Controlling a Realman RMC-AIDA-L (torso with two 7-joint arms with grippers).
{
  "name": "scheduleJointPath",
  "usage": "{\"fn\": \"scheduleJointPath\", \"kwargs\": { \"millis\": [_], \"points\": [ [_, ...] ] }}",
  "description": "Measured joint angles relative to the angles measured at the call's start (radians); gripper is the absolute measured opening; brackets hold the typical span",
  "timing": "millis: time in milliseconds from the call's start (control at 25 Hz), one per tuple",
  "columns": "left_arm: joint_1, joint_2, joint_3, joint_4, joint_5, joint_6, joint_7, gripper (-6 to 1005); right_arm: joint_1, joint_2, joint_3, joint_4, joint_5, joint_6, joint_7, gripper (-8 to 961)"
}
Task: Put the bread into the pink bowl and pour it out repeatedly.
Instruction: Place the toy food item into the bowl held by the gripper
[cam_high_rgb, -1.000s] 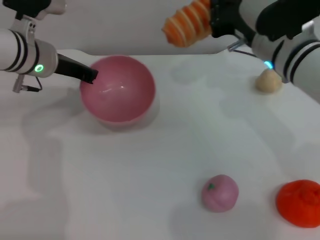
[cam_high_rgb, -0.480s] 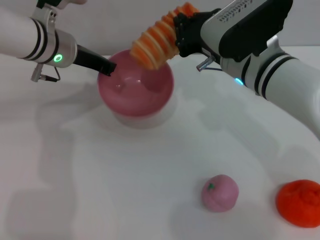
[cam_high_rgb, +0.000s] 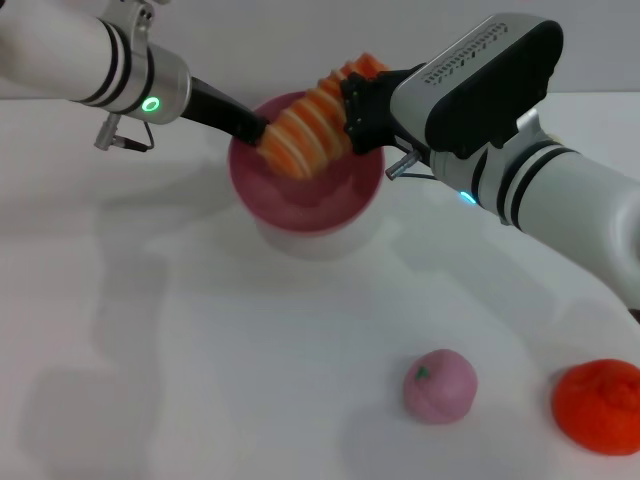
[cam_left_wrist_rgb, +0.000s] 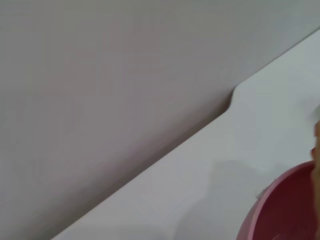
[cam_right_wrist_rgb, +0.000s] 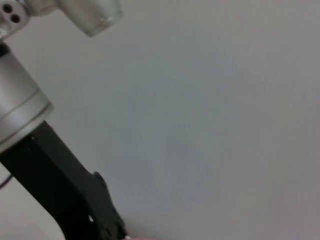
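The pink bowl (cam_high_rgb: 330, 208) sits at the back middle of the white table, its mouth tilted toward me. My left gripper (cam_high_rgb: 252, 128) reaches in from the left, shut on the bowl's far-left rim. The orange-and-cream striped bread (cam_high_rgb: 310, 130) hangs slanted over the bowl, its lower end dipping inside the rim. My right gripper (cam_high_rgb: 357, 112) comes from the right, shut on the bread's upper end. In the left wrist view only an arc of the pink bowl (cam_left_wrist_rgb: 280, 210) shows. The right wrist view shows the left arm (cam_right_wrist_rgb: 60, 190) against the grey wall, but not the bread.
A small pink peach-like ball (cam_high_rgb: 440, 386) lies at the front right. An orange ridged toy (cam_high_rgb: 600, 405) sits at the right edge. The table's back edge (cam_left_wrist_rgb: 220, 117) runs close behind the bowl.
The left gripper has carried the bowl to the right. The right gripper has brought the bread leftward and down from above the table's back until its lower end is inside the bowl.
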Motion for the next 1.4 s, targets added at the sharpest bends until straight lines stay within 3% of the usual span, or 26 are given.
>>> {"fn": "scheduleJointPath", "kwargs": {
  "millis": [520, 760, 960, 1400],
  "points": [
    [0.009, 0.008, 0.022, 0.005, -0.024, 0.007, 0.0, 33, 0.007, -0.002, -0.052, -0.008, 0.001, 0.012, -0.006, 23],
    [0.011, 0.009, 0.021, 0.005, -0.018, 0.007, 0.0, 33, 0.003, -0.002, -0.057, -0.021, -0.003, 0.019, -0.008, 104],
    [0.012, 0.013, 0.01, 0.005, -0.01, 0.015, 0.0, 33, 0.0, -0.001, -0.061, -0.022, -0.007, 0.023, -0.009, 333],
    [0.022, 0.02, -0.076, 0.005, 0.054, 0.045, -0.006, 33, -0.005, -0.001, -0.074, -0.035, -0.007, 0.033, -0.012, 336]
  ]
}}
